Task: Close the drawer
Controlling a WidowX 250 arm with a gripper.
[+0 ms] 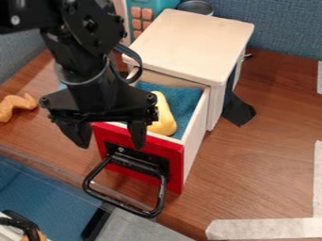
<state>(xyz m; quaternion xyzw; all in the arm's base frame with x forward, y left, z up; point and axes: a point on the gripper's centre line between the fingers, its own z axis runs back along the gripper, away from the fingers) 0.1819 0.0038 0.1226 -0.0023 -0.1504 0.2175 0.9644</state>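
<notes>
Here's the drawer (177,164), centre of the view and standing well out of its pale cabinet (189,44) — red front facing the lower left, light side walls running back under the cabinet top. On that red front sits a dark plate, and from it the black loop handle (119,202) juts out toward the lower edge of the view. Look inside: a blue cloth (187,100) lines the drawer, and a yellow, rounded object (165,120) lies on it, partly behind the tool (110,140).

And the tool itself? It hangs over the left part of the red front, fingers wide apart, nothing between them, the handle lower in view. Whether it touches the drawer, I can't tell.

Out to the left, a twisted orange-tan piece (17,104) lies on the wooden surface (252,160). Over on the right, a black flap (238,112) lies beside the cabinet. Up behind — a teal toy (160,4) with pinkish buttons, and a round metal item (196,6) next to it. Pale tape (267,229) marks the lower right.
</notes>
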